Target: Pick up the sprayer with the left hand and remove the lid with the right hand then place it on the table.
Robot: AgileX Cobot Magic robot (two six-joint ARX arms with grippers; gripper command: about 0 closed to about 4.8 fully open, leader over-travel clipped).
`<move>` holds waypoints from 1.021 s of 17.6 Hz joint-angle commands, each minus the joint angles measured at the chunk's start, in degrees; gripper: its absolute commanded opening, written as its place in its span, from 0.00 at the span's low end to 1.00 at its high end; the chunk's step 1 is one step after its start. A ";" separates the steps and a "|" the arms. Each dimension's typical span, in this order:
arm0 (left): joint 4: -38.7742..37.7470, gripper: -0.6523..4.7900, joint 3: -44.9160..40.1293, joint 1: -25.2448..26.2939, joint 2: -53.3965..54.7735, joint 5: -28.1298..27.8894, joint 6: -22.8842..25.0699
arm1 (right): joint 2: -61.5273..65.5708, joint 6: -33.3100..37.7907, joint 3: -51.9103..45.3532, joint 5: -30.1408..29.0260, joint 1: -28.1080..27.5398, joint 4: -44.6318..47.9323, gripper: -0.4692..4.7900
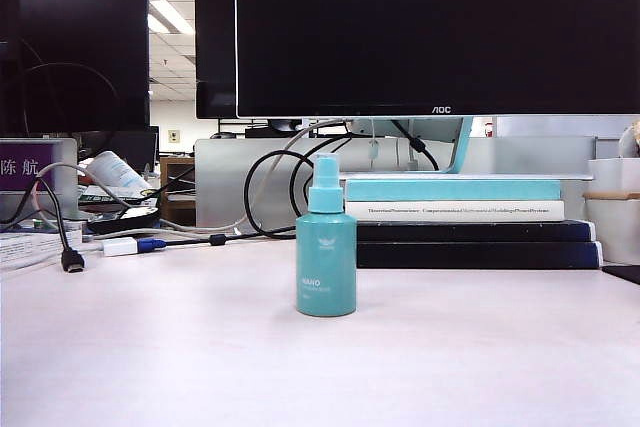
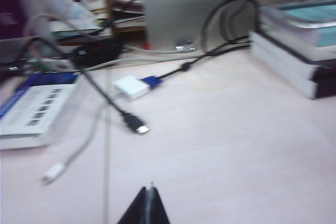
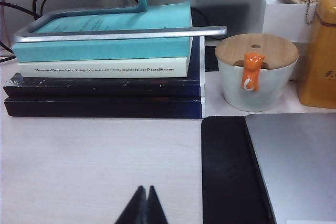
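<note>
The teal sprayer (image 1: 326,264) stands upright in the middle of the pale table (image 1: 180,347), white "NANO" print facing the exterior camera. The clear lid (image 1: 325,175) sits over its nozzle, faint against the grey behind. Neither arm shows in the exterior view. In the left wrist view my left gripper (image 2: 148,189) is shut with nothing in it, hovering over bare table; the sprayer is out of that view. My right gripper (image 3: 145,188) is likewise shut and empty above the table, in front of a stack of books, and the sprayer does not show there either.
A book stack (image 1: 460,222) lies right of the sprayer under a monitor stand. Black cables, an HDMI plug (image 2: 135,124) and a white adapter (image 2: 130,87) lie at the left. A lidded cup (image 3: 255,72), black mat (image 3: 228,169) and grey laptop (image 3: 296,163) sit at the right.
</note>
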 commanded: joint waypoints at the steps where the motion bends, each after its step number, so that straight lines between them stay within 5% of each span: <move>1: 1.09 0.11 0.04 0.15 -0.13 -1.18 -1.70 | -0.04 0.09 -0.24 -0.02 0.00 0.42 0.08; 8: 4.52 0.12 0.04 0.15 -0.13 5.49 -1.99 | -0.04 1.42 -0.24 -0.02 0.00 0.42 0.08; 12: 7.10 0.12 3.39 0.15 -0.11 -0.87 -9.57 | -0.04 1.22 1.01 5.29 0.02 -1.64 0.08; 18: 6.21 0.12 14.86 0.15 8.13 1.05 -6.51 | -0.04 2.69 7.17 8.44 0.04 2.71 0.08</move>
